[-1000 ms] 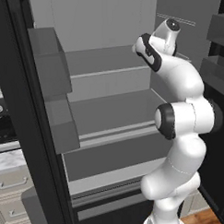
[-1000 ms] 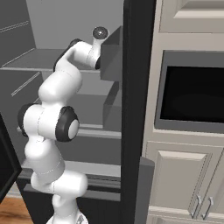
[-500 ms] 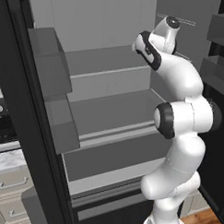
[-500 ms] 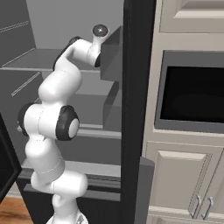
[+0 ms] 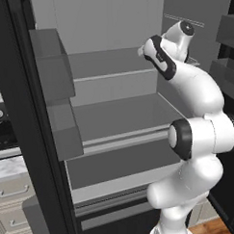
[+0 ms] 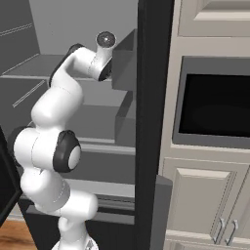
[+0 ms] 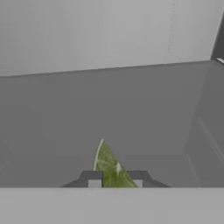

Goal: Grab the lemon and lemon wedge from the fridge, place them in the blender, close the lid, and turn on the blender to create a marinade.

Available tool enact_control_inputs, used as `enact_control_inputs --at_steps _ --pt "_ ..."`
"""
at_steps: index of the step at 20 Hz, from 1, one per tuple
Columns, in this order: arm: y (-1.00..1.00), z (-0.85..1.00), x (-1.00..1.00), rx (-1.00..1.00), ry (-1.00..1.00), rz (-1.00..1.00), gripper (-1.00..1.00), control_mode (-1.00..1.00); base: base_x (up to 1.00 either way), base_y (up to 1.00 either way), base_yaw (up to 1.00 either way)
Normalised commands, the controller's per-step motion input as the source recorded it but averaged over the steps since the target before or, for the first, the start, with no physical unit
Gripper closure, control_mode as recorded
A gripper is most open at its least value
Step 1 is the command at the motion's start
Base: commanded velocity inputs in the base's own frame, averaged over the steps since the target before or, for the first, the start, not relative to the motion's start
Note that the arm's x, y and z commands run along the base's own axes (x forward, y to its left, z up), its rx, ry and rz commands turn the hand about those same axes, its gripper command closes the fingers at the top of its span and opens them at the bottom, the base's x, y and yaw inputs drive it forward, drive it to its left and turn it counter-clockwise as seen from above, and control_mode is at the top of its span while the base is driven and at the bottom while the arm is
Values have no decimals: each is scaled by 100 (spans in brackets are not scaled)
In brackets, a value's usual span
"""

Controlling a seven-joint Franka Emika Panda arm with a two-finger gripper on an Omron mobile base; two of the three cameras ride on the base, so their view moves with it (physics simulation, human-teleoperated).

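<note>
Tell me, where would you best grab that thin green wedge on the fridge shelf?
Across its thin flat sides at the broad end nearest the gripper, coming from the open front: the lemon wedge tapers to a point farther in, and the fingertips already flank it.

A home kitchen, rendered rather than real. An open fridge (image 5: 119, 114) with grey shelves (image 5: 124, 138) and boxy door bins (image 5: 52, 68) stands between cream panelled cabinets (image 6: 205, 205) with metal handles (image 6: 225, 230), and a dark built-in oven (image 6: 212, 107) is set into those cabinets at the right. At the far left a marble-look counter (image 5: 8, 168) sits above cream drawers (image 5: 12, 215), and a wooden floor (image 5: 210, 228) shows at the bottom.
</note>
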Motion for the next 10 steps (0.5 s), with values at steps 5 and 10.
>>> enact_control_inputs --at_steps 5,10 --pt "28 2 -41 0 -29 5 100 -100 0 0 0" --pt "31 23 -74 -3 -2 7 100 -100 0 0 0"
